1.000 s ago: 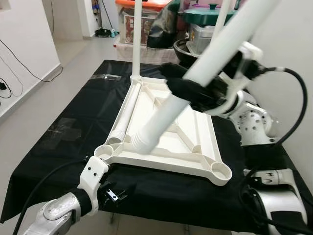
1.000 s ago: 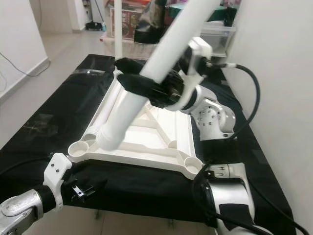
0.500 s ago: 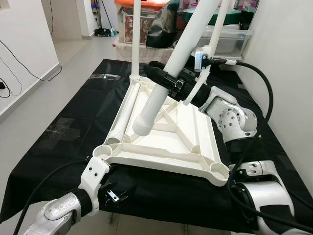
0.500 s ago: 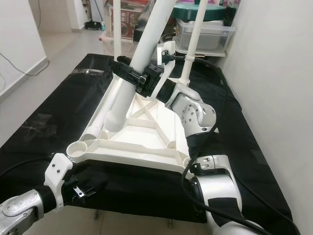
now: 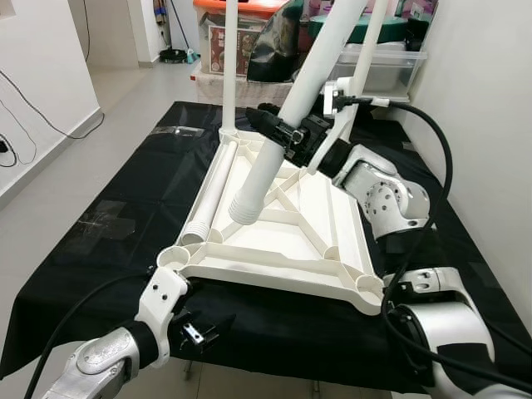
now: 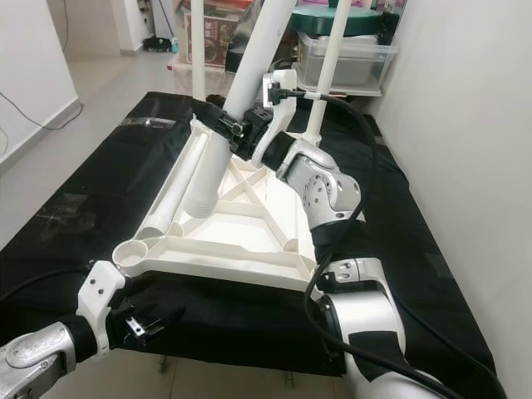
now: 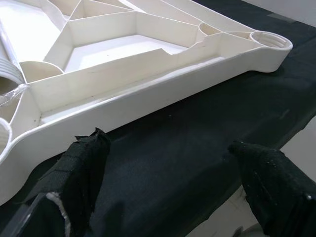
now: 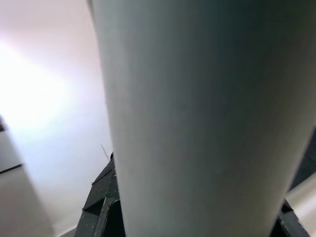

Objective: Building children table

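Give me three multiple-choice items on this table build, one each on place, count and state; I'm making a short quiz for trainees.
1. Where does the loose leg lie?
A. inside the upturned tabletop's left side
B. on the floor
C. on the cloth

2. How many legs stand upright in corner sockets?
A. none
B. two
C. four

3. The right gripper is
A. open
B. shut on a white leg
C. shut on cloth

Key: 1 A, loose leg lies in the tabletop. 2 B, at the far corners. 3 B, right gripper clamps the white leg.
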